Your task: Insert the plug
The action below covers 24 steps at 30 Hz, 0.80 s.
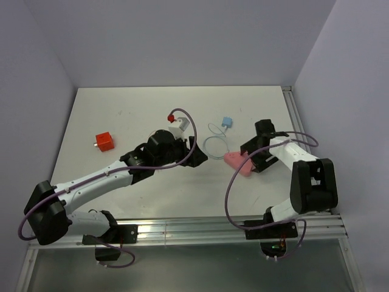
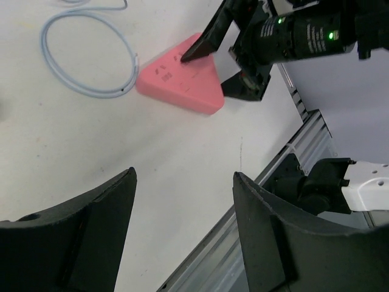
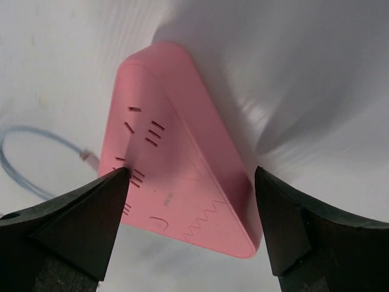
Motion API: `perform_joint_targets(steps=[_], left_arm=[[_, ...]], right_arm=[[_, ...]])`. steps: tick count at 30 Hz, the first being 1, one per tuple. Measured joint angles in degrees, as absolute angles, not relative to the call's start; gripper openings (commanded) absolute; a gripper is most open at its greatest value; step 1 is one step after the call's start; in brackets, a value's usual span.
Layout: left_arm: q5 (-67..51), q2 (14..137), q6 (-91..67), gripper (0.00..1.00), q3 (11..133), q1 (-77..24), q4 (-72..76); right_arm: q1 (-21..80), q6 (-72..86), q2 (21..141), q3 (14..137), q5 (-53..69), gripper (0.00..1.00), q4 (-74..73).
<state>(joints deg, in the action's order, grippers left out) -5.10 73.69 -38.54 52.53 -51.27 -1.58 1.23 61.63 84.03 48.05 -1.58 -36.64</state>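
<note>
The left arm [image 1: 91, 179] stretches low from its base toward 2 o'clock, and the left gripper [image 2: 183, 176] has its fingers partly open. The right arm [image 1: 292, 155] folds at the elbow, its forearm pointing toward 10 o'clock, and the right gripper [image 3: 191, 173] is spread wider.

Seen from above, the white, red-tipped piece [image 1: 177, 123] is part of your left arm. The right pincer [image 1: 246, 159] is hiding the right edge of the pink socket block [image 1: 234, 160]. The blue plug [image 1: 227, 121] is showing too small for you to read its prongs. In the left wrist view, the top edge is cutting off the pale cable loop [image 2: 85, 61], and the bottom edge is cropping the left pincer [image 2: 185, 182]. In the right wrist view, the left finger is masking the block's lower left corner, so you cannot tell whether it is touching it. The tabletop [image 3: 304, 73] behind is blurring.
</note>
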Motion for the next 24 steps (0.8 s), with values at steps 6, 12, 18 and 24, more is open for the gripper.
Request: perform_joint_targets(steps=[6, 12, 18, 24], left_arm=[[-3.38, 70.24, -38.54, 0.72, 52.27, -50.37, -4.27], [-2.9, 68.69, -38.54, 0.71, 51.99, -50.26, -5.74], [-1.76, 68.55, -38.52, 0.7, 51.99, -50.26, -7.68], [0.34, 66.13, -38.35, 0.69, 52.01, -50.22, -10.28]], right_arm=[[10.13, 63.79, 79.81, 48.58, -2.39, 0.93, -38.89], [10.11, 58.0, 67.31, 48.31, -5.56, 0.98, -40.71], [10.11, 47.13, 72.73, 54.48, -6.2, 0.95, -37.01], [11.42, 40.8, 97.06, 76.88, -8.56, 0.87, -31.97]])
